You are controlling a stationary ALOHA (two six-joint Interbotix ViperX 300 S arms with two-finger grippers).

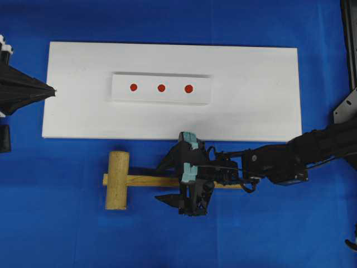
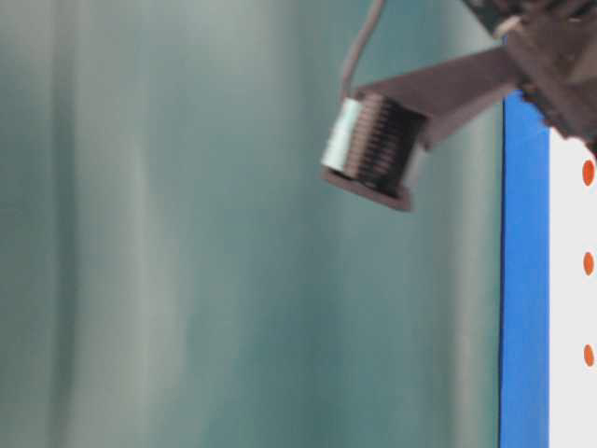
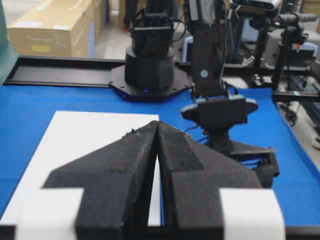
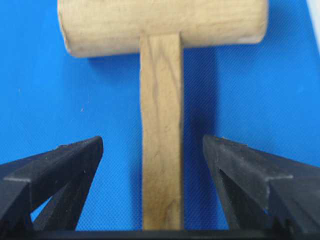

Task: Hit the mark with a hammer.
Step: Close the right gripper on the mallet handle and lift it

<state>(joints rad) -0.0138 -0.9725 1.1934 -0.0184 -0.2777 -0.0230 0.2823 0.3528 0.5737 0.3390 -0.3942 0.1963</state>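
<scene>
The right end effector [image 4: 152, 145] stands with its two black wedge-shaped fingers [image 4: 70, 160] spread wide, one on each side of the long slim handle of the light-tan wooden hammer [image 4: 160, 150]. In the right wrist view blue shows between each fingertip and the wood, so neither finger touches the handle and nothing is held. The hammer's thick cylindrical head lies straight ahead of the fingertips, crosswise to the handle.

In the overhead view the hammer [image 1: 117, 180] lies flat on the blue cloth-covered worktop [image 1: 56, 234], with the right end effector [image 1: 167, 181] over the middle of the handle and the head out beyond its fingertips. The handle's far end passes under the black right arm.

To one side of this end effector, just across the hammer, lies a large flat white rectangular board [image 1: 256, 100]. On the board rests a smaller raised white strip [image 1: 120, 92] carrying three red round marks [image 1: 161, 87] in a row, well apart from the fingertips.

The left end effector [image 3: 158, 127] has its black fingers pressed together, tip to tip, with nothing between them. It sits at the short edge of the white board [image 3: 75, 135], well apart from the hammer.
</scene>
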